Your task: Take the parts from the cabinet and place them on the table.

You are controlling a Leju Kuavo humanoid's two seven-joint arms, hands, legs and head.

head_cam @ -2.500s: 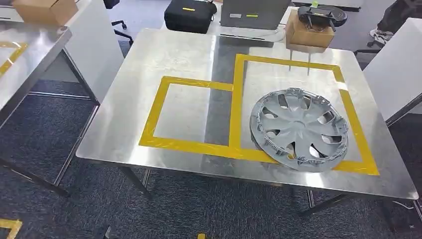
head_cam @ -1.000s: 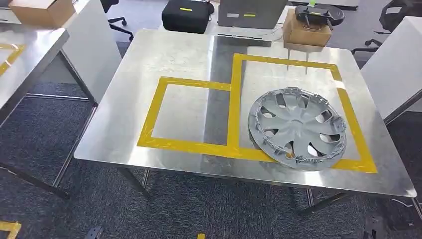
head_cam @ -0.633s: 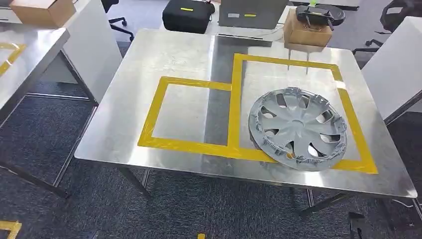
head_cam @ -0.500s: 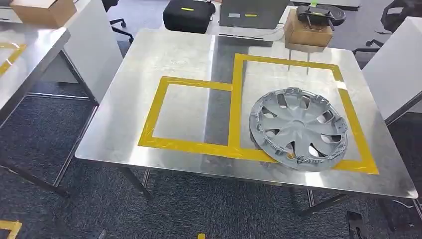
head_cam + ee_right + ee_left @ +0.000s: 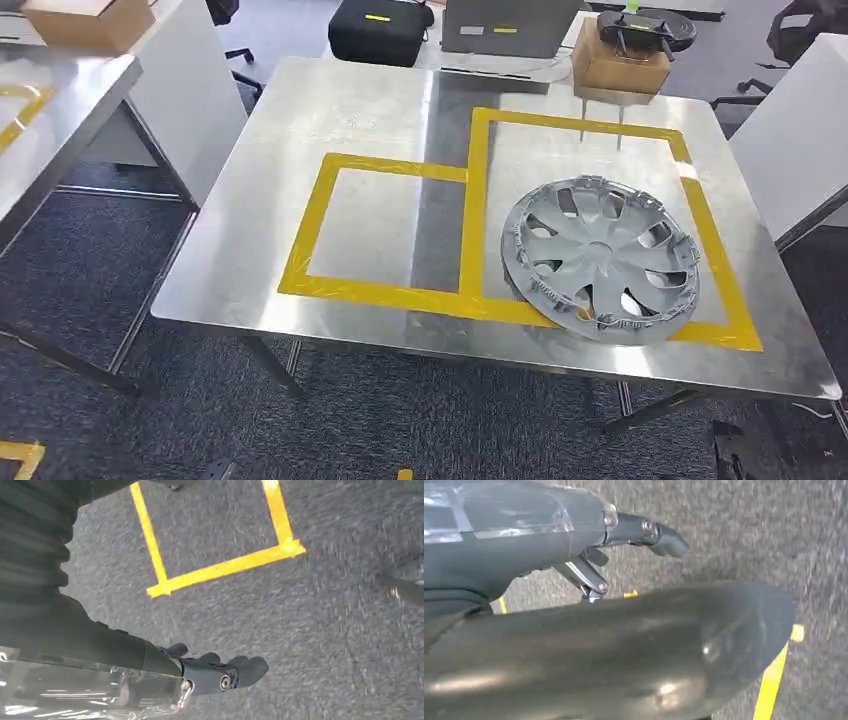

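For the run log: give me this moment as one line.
hubcap: flat on table, mostly inside larger yellow square | left hand: holds nothing, over carpet | right hand: holds nothing, over carpet

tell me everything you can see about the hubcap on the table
The hubcap is a round grey wheel cover, plastic by its look, with curved spokes, open slots between them and small clips round its rim. It lies flat on the steel table, inside the larger yellow tape square, its near edge overlapping the tape. Nothing else touches it.
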